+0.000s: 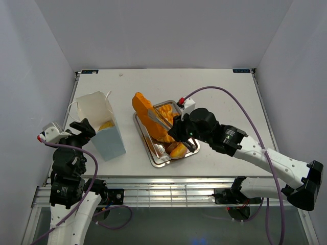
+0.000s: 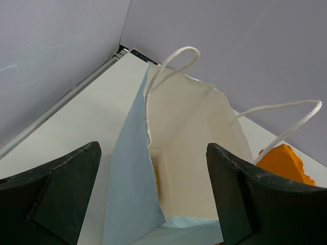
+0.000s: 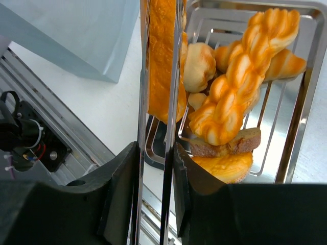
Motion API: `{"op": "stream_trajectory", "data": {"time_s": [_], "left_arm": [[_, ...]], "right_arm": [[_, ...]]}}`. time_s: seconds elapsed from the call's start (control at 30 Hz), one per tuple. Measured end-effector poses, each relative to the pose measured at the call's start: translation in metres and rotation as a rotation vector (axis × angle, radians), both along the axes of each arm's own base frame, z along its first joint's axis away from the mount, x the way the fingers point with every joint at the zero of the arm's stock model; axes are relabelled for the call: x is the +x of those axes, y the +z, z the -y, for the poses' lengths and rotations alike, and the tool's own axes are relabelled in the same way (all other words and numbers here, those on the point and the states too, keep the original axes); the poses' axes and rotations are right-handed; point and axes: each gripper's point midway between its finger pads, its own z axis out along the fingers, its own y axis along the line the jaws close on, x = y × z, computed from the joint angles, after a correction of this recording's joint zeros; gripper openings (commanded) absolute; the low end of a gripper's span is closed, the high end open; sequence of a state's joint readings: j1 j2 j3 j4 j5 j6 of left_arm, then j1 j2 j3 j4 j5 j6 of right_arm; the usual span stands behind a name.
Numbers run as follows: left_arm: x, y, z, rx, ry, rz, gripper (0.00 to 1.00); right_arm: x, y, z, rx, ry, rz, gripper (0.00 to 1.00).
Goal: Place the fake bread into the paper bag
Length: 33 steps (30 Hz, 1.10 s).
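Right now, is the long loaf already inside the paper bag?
No, the long loaf hangs in the metal tongs above the tray, apart from the paper bag.

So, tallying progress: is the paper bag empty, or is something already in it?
Not empty. The paper bag stands open, and a golden piece of fake bread shows inside it in the top view.

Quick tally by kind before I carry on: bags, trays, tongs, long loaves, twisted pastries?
paper bag: 1
metal tray: 1
tongs: 1
long loaf: 1, clamped in the tongs
twisted pastry: 1, on the tray
Total: 5
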State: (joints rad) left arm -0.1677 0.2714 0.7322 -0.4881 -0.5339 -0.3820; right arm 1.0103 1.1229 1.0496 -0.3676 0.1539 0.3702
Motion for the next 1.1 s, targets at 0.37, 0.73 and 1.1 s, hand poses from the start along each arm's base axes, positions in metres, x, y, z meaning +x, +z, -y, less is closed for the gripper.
{"op": "stream_trajectory", "data": {"time_s": [0.37,0.73,1.1], "left_arm": [[-0.001,0.001,-0.001,-0.001,0.002,0.007,0.95],[-0.002,0.001,-0.003,-0.003,0.014,0.007,0.94],[-0.007,0.003,-0.011,-0.015,0.066,0.020,0.94]], "right_arm": [[0.009,0.099,-0.010,0.143,0.002,0.118,0.08],[0.017,0.151,-0.030,0.177,0.048,0.179,0.08],[0.012,0.197,-0.076,0.262,0.187,0.199,0.08]]}}
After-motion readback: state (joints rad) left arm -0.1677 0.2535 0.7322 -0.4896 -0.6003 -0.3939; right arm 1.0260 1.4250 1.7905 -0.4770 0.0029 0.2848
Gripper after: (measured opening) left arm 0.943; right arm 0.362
